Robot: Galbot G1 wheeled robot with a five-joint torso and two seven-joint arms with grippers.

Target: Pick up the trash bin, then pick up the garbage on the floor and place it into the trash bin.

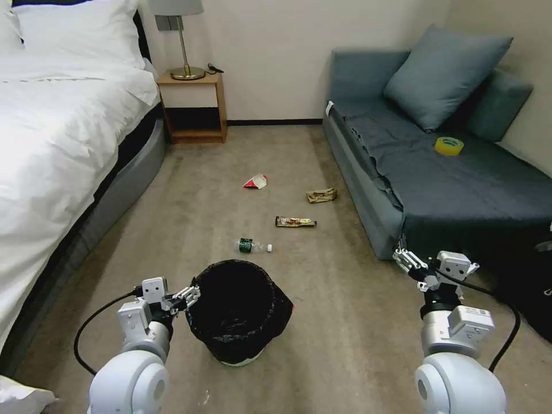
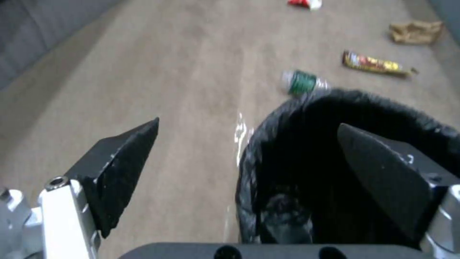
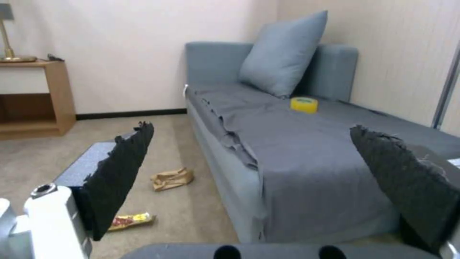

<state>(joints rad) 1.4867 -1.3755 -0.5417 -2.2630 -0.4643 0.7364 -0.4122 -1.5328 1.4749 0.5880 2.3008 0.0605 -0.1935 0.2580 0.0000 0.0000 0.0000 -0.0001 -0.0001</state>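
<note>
Black trash bin [image 2: 287, 172] rim stands between the left gripper [image 2: 249, 169] fingers [image 2: 120, 169].

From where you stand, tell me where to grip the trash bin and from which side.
Pinch the trash bin's bag-lined rim on its left side, probably from above. It stands upright and open-topped, and the open left gripper is already straddling that rim.

We see the carpeted floor [image 1: 172, 230] bearing the trash bin [image 1: 238, 310], bottle [image 1: 253, 246], snack wrapper [image 1: 295, 222], paper wad [image 1: 321, 195] and carton scrap [image 1: 255, 182].
</note>
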